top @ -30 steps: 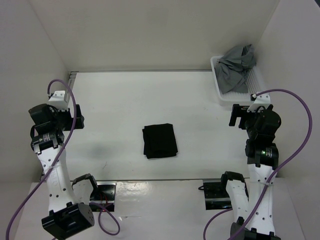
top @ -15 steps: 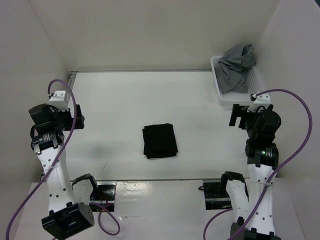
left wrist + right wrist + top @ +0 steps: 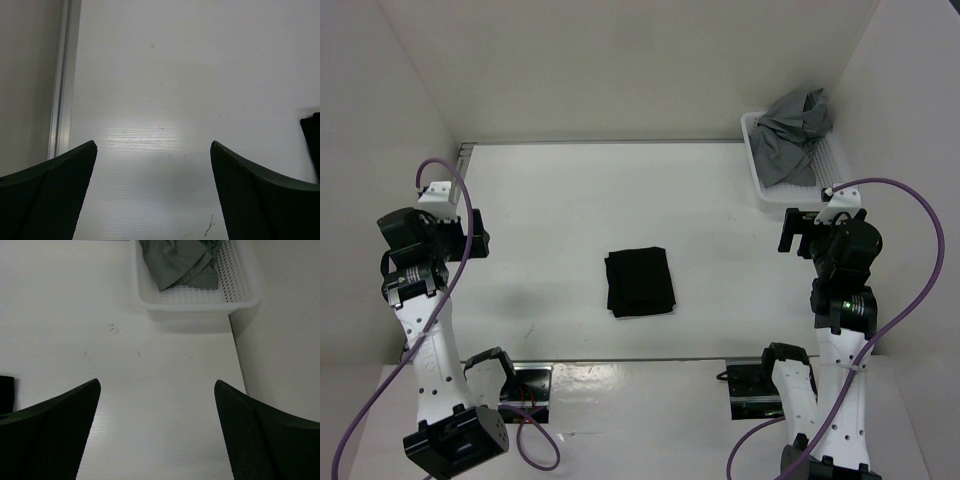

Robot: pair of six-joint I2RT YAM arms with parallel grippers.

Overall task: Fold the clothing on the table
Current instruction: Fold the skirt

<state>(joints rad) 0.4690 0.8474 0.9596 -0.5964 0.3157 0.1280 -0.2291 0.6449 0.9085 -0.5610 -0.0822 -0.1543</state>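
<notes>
Top external: clothing [image 3: 640,283] on bench [image 3: 570,200], midway between arms, long axis near-to-far.
Claws: left claw [image 3: 152,150], right claw [image 3: 157,387] both spread wide, empty.

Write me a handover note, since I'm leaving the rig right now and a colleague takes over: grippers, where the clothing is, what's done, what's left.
Left gripper: jaws wide open, empty, over the bare table near its left edge.
Right gripper: jaws wide open, empty, on the right side, facing the white basket.
Clothing: lies mid-table as a compact black rectangle, apart from both grippers.
Done: it looks folded already, with layers showing along its left edge.
Left: possibly nothing; I cannot tell whether another fold is meant. A grey garment sits heaped in the basket.
</notes>
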